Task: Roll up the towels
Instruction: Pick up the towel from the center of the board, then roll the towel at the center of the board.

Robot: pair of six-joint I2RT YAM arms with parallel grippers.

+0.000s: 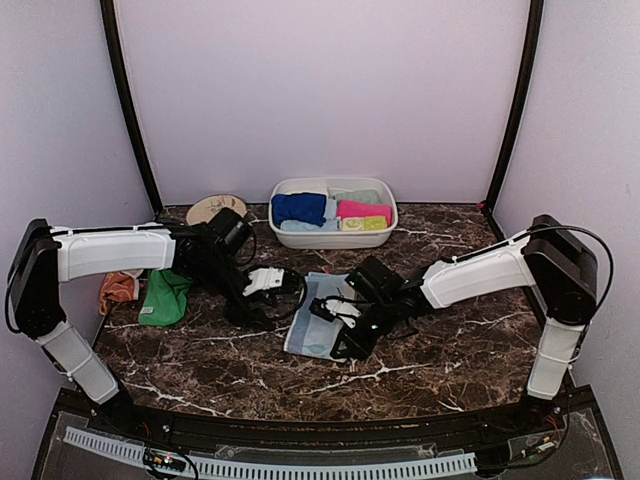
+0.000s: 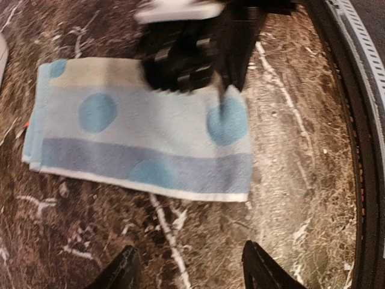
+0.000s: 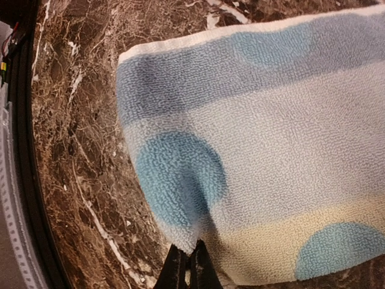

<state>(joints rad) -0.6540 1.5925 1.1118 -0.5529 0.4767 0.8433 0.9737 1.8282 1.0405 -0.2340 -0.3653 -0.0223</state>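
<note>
The dark marble desk [image 1: 450, 350] carries everything. At its far middle stands a white tub [image 1: 335, 240], and in it lie a blue towel [image 1: 299, 208], a pink towel [image 1: 363, 210], a light blue towel [image 1: 305, 226] and a yellow-green one [image 1: 365, 224], all bundled up. A dotted towel [image 1: 312, 330], pale with blue dots and a blue stripe, lies folded in half in the middle of the desk, near to the tub. On the left side a green towel [image 1: 165, 297] lies crumpled, and a rust-brown towel [image 1: 118, 288] is just beside it, further left. A plate [image 1: 205, 208] at the far left is partly hidden by the left arm. The right hand [image 3: 186, 265] is clenched on the right edge of the dotted towel, where the cloth puckers a little. The left hand [image 2: 192, 274] is released, with its fingers [image 2: 126, 271] apart above bare desk, just beside the towel's left long edge and not touching it.
</note>
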